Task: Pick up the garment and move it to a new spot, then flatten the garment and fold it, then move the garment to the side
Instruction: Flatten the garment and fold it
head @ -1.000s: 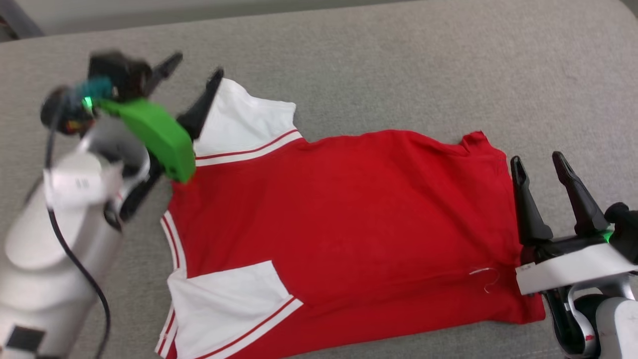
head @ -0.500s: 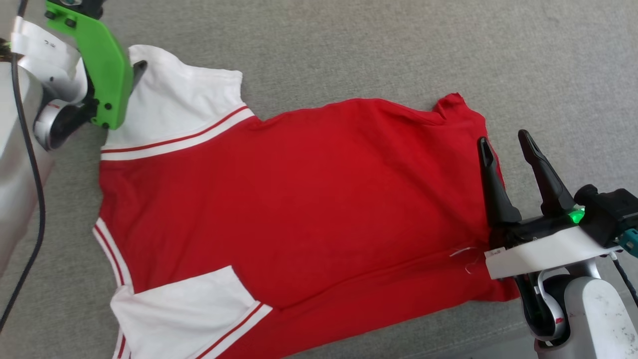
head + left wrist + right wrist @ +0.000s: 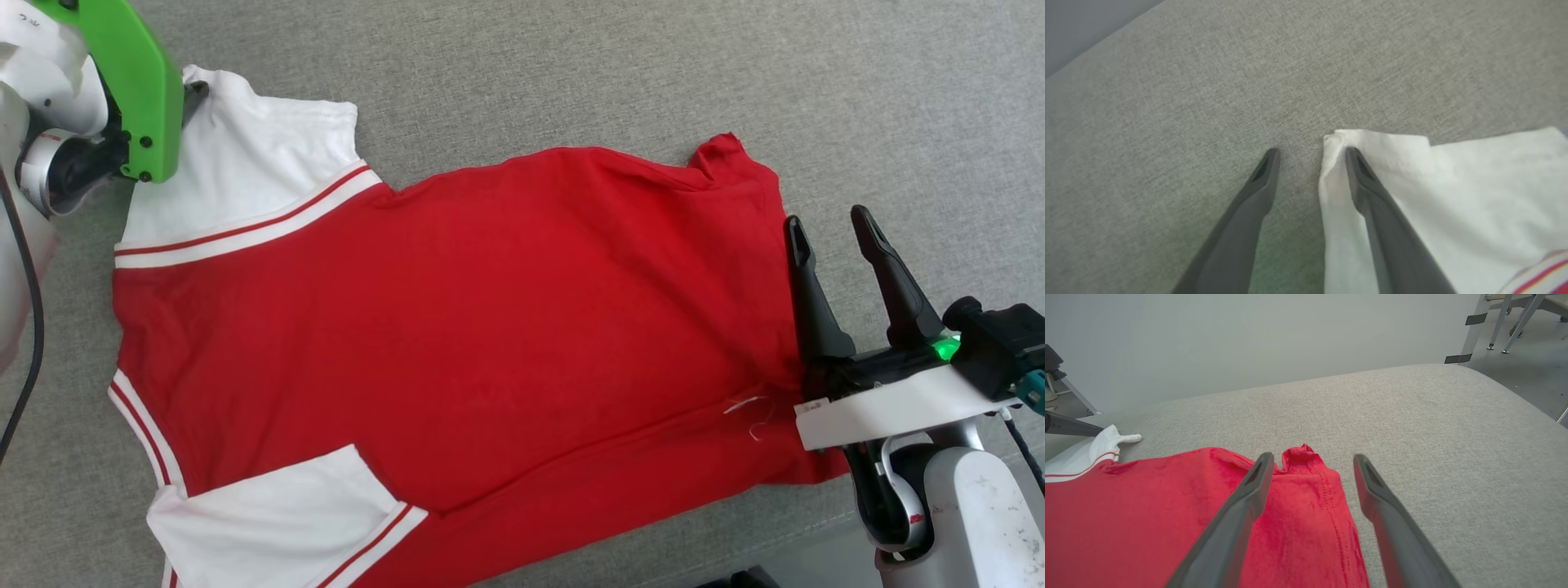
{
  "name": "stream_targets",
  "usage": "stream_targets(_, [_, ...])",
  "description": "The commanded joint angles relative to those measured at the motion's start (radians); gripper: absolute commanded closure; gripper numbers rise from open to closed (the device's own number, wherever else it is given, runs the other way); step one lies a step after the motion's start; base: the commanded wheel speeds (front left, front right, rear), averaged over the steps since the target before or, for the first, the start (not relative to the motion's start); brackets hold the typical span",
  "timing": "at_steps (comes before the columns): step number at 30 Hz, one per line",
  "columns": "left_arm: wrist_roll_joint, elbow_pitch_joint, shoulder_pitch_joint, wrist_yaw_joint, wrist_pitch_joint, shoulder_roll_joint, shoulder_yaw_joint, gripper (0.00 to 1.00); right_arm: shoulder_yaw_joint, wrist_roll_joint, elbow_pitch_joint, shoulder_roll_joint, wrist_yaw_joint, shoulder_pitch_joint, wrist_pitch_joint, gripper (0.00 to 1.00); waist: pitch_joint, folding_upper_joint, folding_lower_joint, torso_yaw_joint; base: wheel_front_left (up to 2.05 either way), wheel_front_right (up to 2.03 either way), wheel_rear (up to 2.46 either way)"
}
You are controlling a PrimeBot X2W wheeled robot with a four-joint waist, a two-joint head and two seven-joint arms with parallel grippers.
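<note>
cushion (image 3: 571, 73): grey woven fabric, spread under everything; rounded right edge and pale wall (image 3: 1249, 343) behind far edge seen in right wrist view.
garment (image 3: 490, 310): red, laid out mostly flat along cushion's front edge; sleeves toward left edge, hem toward right edge; small bunched peak at far hem corner.
far sleeve (image 3: 261, 171): white, red-and-white stripe trim where it joins the body; outer corner reached by left gripper.
near sleeve (image 3: 277, 506): white, same trim, laid at front-left, cut off by head view's bottom edge.
bracket (image 3: 135, 90): green, mounted on left wrist, by which most of left gripper is hidden in head view.
right gripper (image 3: 830, 222): fingers spread apart, nothing clamped; hem edge straddled, one finger over red fabric, the other over bare cushion.
left gripper (image 3: 1312, 157): fingers apart, nothing pinched; one finger over far sleeve's corner, the other over bare cushion; contact with fabric cannot be told.
thread (image 3: 751, 412): loose, white, curled on hem just beside right gripper's base.
</note>
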Motion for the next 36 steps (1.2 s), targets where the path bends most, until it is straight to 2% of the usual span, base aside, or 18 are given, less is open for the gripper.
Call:
stream_targets(1, [-0.025,0.004,0.042,-0.003,0.031,-0.012,-0.041,1.0,-0.003,0.002,0.002,-0.001,-0.001,-0.02,-0.005,0.0,-0.002,-0.0001,-0.0001,0.004,0.0,0.0,0.0])
stream_targets(5, [-0.062,0.001,0.04,-0.003,-0.027,-0.013,-0.041,1.0,-0.005,-0.005,0.005,0.0,-0.001,-0.021,0.0,0.0,-0.013,-0.0001,-0.0001,0.011,0.0,0.0,0.0])
stream_targets(6, [-0.076,0.021,0.042,-0.003,-0.085,-0.021,-0.028,1.0,-0.007,-0.007,0.01,-0.006,-0.001,-0.019,0.009,0.0,-0.036,-0.0001,-0.0001,0.016,0.0,0.0,0.0])
stream_targets(12, [-0.123,0.023,0.084,0.009,-0.214,-0.046,0.03,1.0,-0.008,-0.002,0.018,-0.071,-0.001,-0.002,0.087,0.0,-0.111,-0.0001,-0.0001,0.046,0.0,0.0,0.0])
stream_targets(19, [-0.164,-0.075,0.168,0.054,-0.249,-0.038,0.056,1.0,-0.007,0.025,0.003,-0.197,-0.001,-0.024,0.295,0.0,-0.186,-0.0001,-0.0001,0.113,0.0,0.0,0.0])
stream_targets(22, [-0.232,-0.171,0.218,0.061,-0.243,-0.041,0.088,1.0,0.036,0.06,0.007,-0.287,-0.001,-0.062,0.401,0.0,-0.197,-0.0001,-0.0001,0.146,0.0,0.0,0.0])
stream_targets(26, [-0.251,-0.314,0.274,0.112,-0.224,-0.007,0.097,1.0,0.092,0.115,0.02,-0.408,-0.001,-0.136,0.507,0.0,-0.186,-0.0001,-0.0001,0.185,0.0,0.0,0.0])
stream_targets(32, [-0.258,-0.538,0.347,0.211,-0.221,0.047,0.116,1.0,0.184,0.236,0.089,-0.514,-0.001,-0.266,0.618,0.0,-0.15,-0.0001,-0.0001,0.231,0.0,0.0,0.0])
stream_targets(36, [-0.242,-0.65,0.384,0.262,-0.22,0.082,0.117,1.0,0.24,0.262,0.158,-0.558,-0.001,-0.344,0.65,0.0,-0.131,-0.0001,-0.0001,0.255,0.0,0.0,0.0])
